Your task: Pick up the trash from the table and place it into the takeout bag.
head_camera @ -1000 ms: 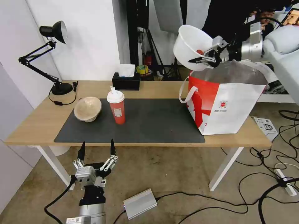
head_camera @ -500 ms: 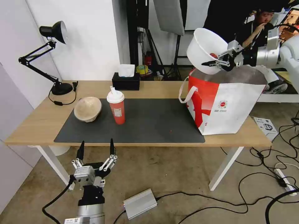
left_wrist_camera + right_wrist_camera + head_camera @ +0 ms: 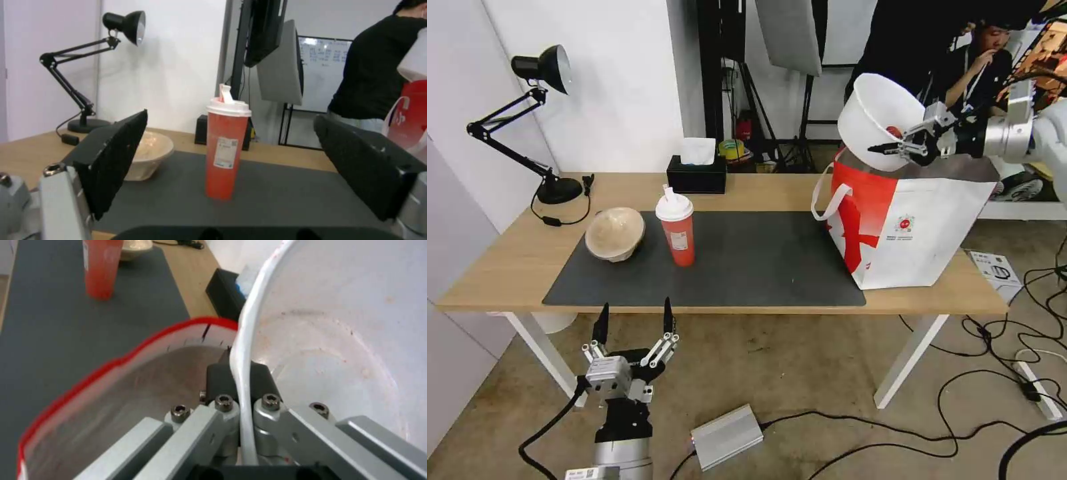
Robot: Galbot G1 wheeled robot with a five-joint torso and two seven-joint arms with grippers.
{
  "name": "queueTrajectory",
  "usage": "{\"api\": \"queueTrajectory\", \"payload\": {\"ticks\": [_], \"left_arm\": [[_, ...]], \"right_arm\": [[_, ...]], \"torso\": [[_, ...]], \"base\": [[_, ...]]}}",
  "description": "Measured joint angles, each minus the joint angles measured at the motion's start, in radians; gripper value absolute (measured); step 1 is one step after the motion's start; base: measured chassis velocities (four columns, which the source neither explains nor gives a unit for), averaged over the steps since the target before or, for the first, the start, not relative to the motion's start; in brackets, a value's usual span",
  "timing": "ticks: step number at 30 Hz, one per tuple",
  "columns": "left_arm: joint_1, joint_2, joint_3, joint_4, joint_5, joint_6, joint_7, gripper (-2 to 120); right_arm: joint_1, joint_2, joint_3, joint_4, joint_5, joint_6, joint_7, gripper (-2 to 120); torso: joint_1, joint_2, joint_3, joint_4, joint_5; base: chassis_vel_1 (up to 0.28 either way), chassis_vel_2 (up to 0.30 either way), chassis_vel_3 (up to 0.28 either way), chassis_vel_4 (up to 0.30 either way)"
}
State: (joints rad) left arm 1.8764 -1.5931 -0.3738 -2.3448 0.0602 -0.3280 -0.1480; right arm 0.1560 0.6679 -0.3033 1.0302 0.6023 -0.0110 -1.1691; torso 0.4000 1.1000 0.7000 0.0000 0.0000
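Right arm reaching in from the right at height, right gripper [image 3: 894,145] with fingers clamped on a thin rim, left arm low in front of the base, left gripper [image 3: 633,319] pointing forward, fingers spread wide

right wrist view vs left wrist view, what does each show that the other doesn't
Right wrist alone: the right gripper clamped on the white bowl's rim over the takeout bag's silver lining. Left wrist alone: the open left gripper, the desk lamp. Shared: red cup, tan bowl, grey mat, tissue box.
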Motion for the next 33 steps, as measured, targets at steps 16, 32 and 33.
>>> {"api": "queueTrajectory", "payload": {"ticks": [16,32,33], "left_arm": [[0.002,0.000,-0.002,-0.001,0.000,0.000,-0.002,100],[0.008,0.000,0.007,0.002,0.009,0.000,-0.002,100],[0.009,0.000,0.008,0.002,0.011,0.000,-0.002,100]], "right_arm": [[-0.081,-0.004,0.046,0.004,-0.004,0.000,0.005,0],[-0.103,-0.005,0.059,0.020,0.024,0.000,0.023,6],[-0.103,-0.005,0.059,0.021,0.027,0.001,0.025,12]], "torso": [[0.000,0.000,0.000,-0.0001,0.0000],[0.000,0.000,0.000,-0.0001,0.0000],[0.000,0.000,0.000,0.0000,0.0000]], "base": [[0.000,0.000,0.000,0.000],[0.000,0.000,0.000,0.000],[0.000,0.000,0.000,0.000]]}}
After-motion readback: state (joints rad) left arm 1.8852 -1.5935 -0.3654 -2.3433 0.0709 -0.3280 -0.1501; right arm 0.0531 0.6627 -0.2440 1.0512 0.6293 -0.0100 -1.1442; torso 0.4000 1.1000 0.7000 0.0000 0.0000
